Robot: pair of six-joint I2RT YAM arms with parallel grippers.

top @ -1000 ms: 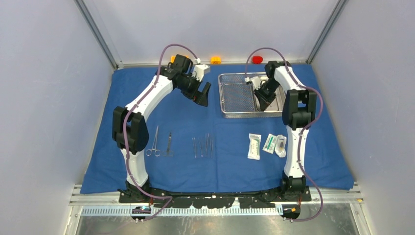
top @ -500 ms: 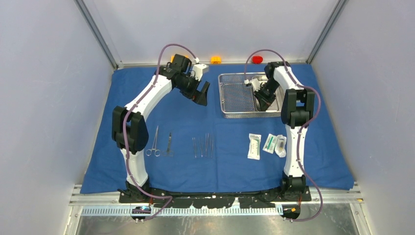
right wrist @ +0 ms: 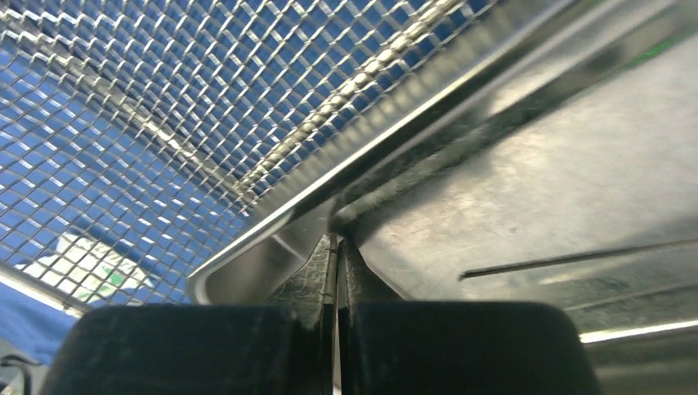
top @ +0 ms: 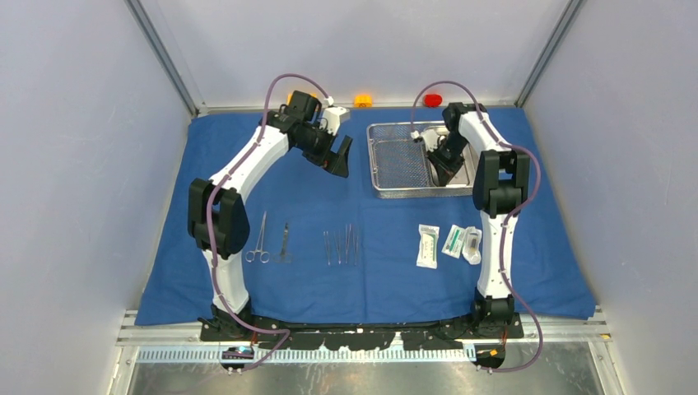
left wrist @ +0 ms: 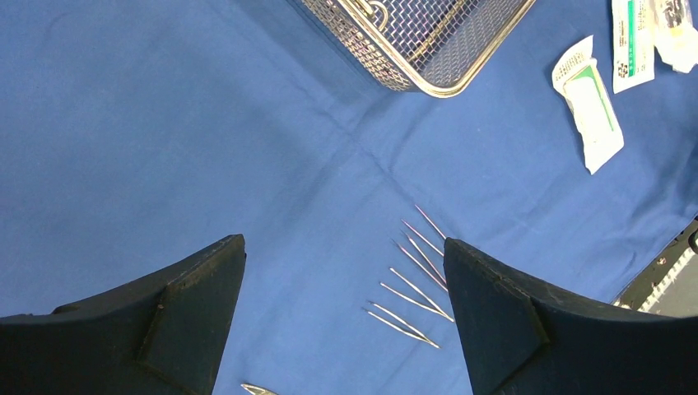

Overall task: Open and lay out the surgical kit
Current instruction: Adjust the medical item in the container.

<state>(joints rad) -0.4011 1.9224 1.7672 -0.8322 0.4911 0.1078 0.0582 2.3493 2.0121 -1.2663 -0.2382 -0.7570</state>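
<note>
The blue cloth [top: 165, 206] lies spread flat over the table. The wire-mesh basket [top: 395, 160] stands at the back right, with the steel tray [right wrist: 535, 164] inside it. My right gripper [top: 440, 169] reaches into the basket and is shut inside the tray. My left gripper [top: 339, 160] hovers open over bare cloth left of the basket, nothing between its fingers [left wrist: 344, 240]. Scissors [top: 262, 239], forceps [top: 285, 240] and tweezers [top: 342, 245] lie in a row near the front. Three white packets [top: 449, 244] lie to their right.
An orange block [top: 362, 100] and a red block [top: 432, 99] sit on the ledge behind the cloth. Grey walls close in left, right and back. The basket's corner [left wrist: 428, 41] shows ahead of the left gripper.
My right gripper has edged slightly toward the back inside the basket. The left gripper has barely moved. Instruments and packets have not moved.
</note>
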